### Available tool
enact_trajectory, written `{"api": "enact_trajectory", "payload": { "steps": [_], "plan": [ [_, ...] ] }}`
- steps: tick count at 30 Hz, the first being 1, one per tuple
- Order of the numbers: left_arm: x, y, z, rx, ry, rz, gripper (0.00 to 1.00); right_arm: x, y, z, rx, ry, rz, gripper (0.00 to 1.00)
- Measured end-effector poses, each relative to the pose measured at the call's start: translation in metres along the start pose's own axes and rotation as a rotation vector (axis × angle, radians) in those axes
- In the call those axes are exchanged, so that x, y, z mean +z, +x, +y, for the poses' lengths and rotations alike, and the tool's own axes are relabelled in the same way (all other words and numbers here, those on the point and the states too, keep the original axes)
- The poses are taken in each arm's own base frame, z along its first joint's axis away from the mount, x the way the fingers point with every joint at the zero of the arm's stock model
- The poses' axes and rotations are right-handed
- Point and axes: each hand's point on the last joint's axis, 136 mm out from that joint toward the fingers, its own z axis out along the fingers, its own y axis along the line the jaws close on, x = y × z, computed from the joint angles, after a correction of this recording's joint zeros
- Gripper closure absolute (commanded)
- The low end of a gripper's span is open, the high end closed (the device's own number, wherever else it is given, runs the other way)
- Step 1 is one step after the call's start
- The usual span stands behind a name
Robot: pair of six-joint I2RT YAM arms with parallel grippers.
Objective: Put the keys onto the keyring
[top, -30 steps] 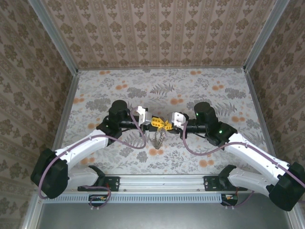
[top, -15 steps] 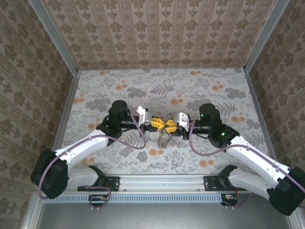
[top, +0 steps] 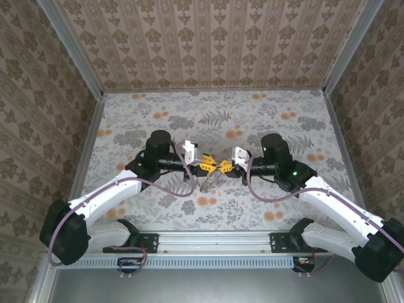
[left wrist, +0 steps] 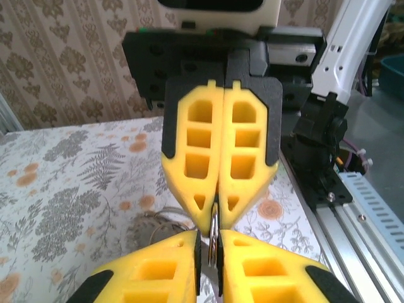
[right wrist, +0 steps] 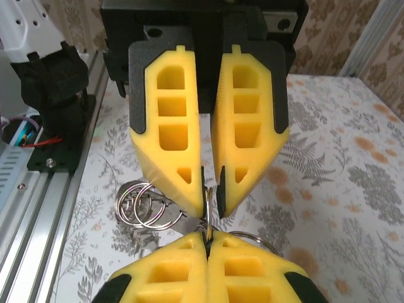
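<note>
The two hands meet tip to tip above the flowered surface (top: 265, 120). The right hand (left wrist: 216, 211) is fully closed and pinches the thin metal keyring (left wrist: 214, 243). The left hand (right wrist: 210, 189) has its fingers a little apart around the same ring. More silver loops (right wrist: 144, 205) hang beneath.

This is a robot test cell in a lab, not a lived-in room. Patterned wallpaper panels (top: 208, 44) stand as walls on three sides, well beyond the yellow fingers (top: 206, 165), and bare aluminium posts (top: 71, 47) frame them at the corners. Under the fingers lies the bench (top: 284, 126), covered in a flower-and-fern print. On the near side of the fingers an aluminium rail (top: 214, 238) carries the black arm bases (top: 136, 241). Purple cables (top: 183, 183) loop along the white arms (top: 107, 196), and a plain grey surface (top: 214, 287) lies past the rail.
</note>
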Motion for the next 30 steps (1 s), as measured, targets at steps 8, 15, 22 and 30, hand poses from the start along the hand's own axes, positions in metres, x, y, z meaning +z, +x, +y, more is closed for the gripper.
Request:
{"api": "enact_trajectory", "payload": {
  "steps": [8, 15, 22, 30],
  "plan": [
    [0.001, 0.004, 0.002, -0.008, 0.016, 0.076, 0.82, 0.001, 0.001, 0.0, -0.037, -0.015, 0.135, 1.0],
    [0.005, 0.019, -0.001, -0.043, 0.037, 0.118, 1.0, 0.008, 0.017, 0.003, -0.043, -0.03, 0.225, 1.0],
    [0.005, 0.02, -0.001, -0.039, 0.04, 0.121, 1.0, 0.008, 0.016, 0.001, -0.046, -0.021, 0.227, 0.91],
    [0.005, 0.016, 0.001, -0.035, 0.01, 0.066, 1.0, -0.001, 0.012, -0.004, -0.022, 0.035, 0.092, 0.72]
  ]
}}
